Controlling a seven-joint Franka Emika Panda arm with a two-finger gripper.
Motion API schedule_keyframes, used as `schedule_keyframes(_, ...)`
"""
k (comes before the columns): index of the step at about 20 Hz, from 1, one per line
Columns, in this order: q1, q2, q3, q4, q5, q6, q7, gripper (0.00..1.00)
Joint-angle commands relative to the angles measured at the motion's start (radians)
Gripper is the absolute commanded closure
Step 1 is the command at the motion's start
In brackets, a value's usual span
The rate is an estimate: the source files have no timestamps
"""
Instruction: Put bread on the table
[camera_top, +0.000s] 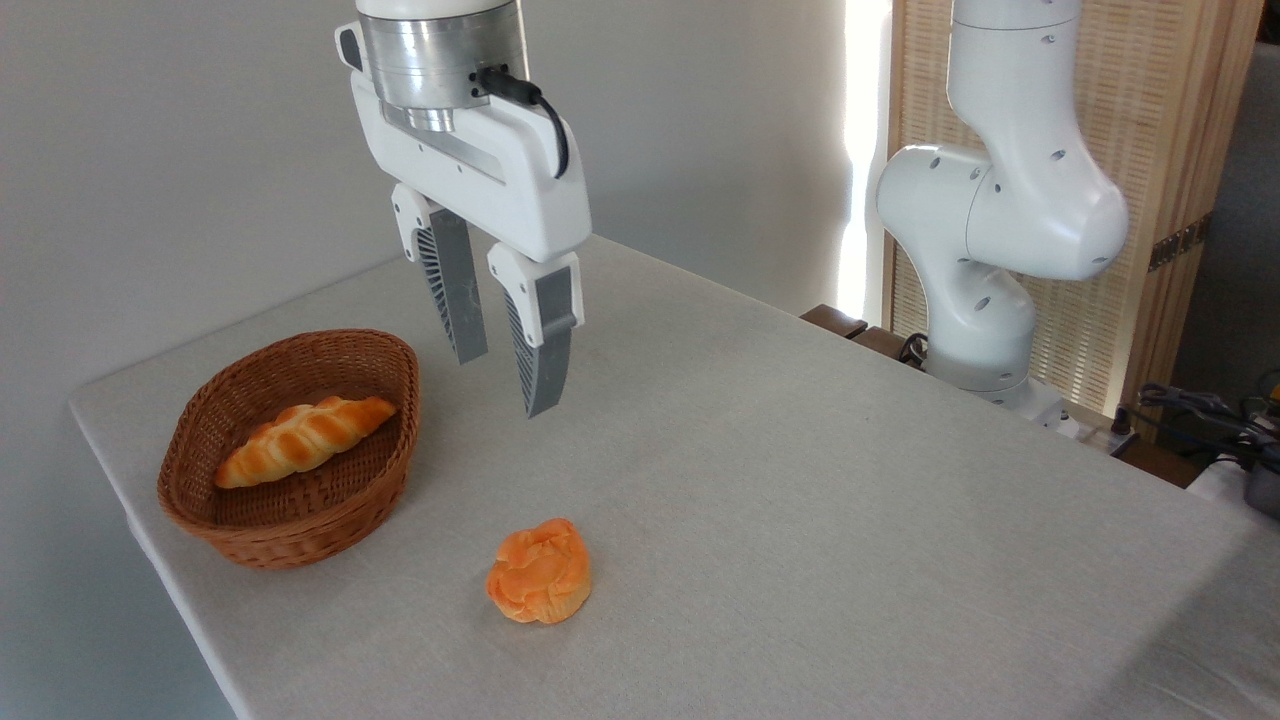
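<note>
The bread (539, 571), a small lumpy orange-golden bun with a folded top, lies on the light grey-beige table (800, 500) near its front edge. High above it and a little to the left hangs my gripper (507, 383), open, with nothing between its two grey fingers. A clear gap of air separates the fingertips from the bun.
A brown oval wicker basket (290, 520) stands at the table's left end and holds a long braided golden roll (303, 441). The arm's white base (990, 260) rises at the table's far right edge, with cables and a wooden screen behind it.
</note>
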Motion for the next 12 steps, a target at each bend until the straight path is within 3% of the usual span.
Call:
schedule_keyframes(1, -0.017, 0.004, 0.035, 0.024, -0.022, -0.032, -0.008, 0.0)
schedule_keyframes(12, -0.02, 0.007, 0.054, 0.048, -0.019, -0.067, -0.005, 0.0)
